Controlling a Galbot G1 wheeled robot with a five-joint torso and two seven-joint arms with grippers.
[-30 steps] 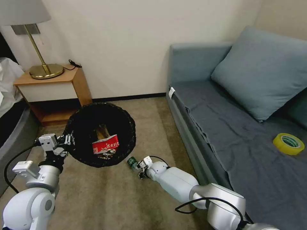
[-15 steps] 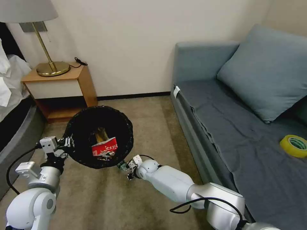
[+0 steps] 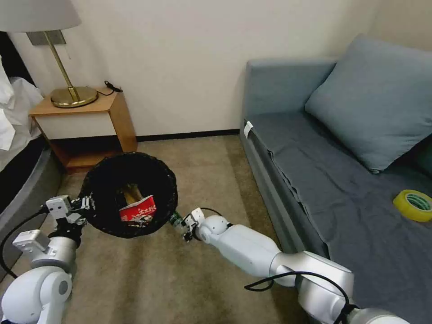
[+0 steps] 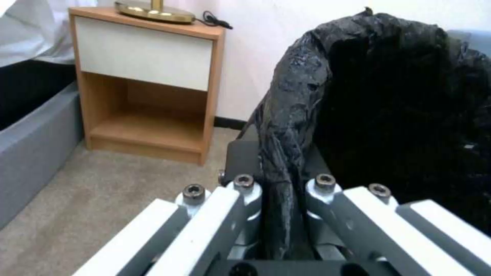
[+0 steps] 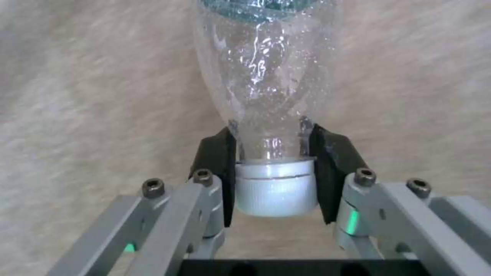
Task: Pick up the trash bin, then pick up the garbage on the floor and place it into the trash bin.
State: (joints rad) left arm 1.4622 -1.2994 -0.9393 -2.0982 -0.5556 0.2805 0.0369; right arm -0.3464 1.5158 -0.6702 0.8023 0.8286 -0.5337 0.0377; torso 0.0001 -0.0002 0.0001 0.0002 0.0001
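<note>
Jaws of the left gripper (image 4: 279,199) are pinched shut on the rim of the trash bin (image 3: 128,193), with a fold of the black liner bag (image 4: 286,126) squeezed between the pads. Holding by the rim lets the bin hang off the floor with its mouth tipped toward the head camera, so the opening faces the other arm. Inside, a red-and-white snack packet (image 3: 137,211) and a brown pouch (image 3: 130,194) rest against the low side. Behind stands a nightstand (image 3: 85,117) with a brass lamp (image 3: 72,90).

Just right of the bin's edge, the right gripper (image 5: 274,161) has its jaws closed on the neck of the bottle (image 5: 266,76), above the white cap (image 5: 274,188), body pointing away from the wrist. Judgement: a neck grip gives a narrow, firm hold and leads the body toward the bin first. In the head view the bottle (image 3: 176,220) sits beside the rim, not yet over the opening.

Farther right, a yellow tape roll (image 3: 413,204) lies on the sofa (image 3: 315,171).
</note>
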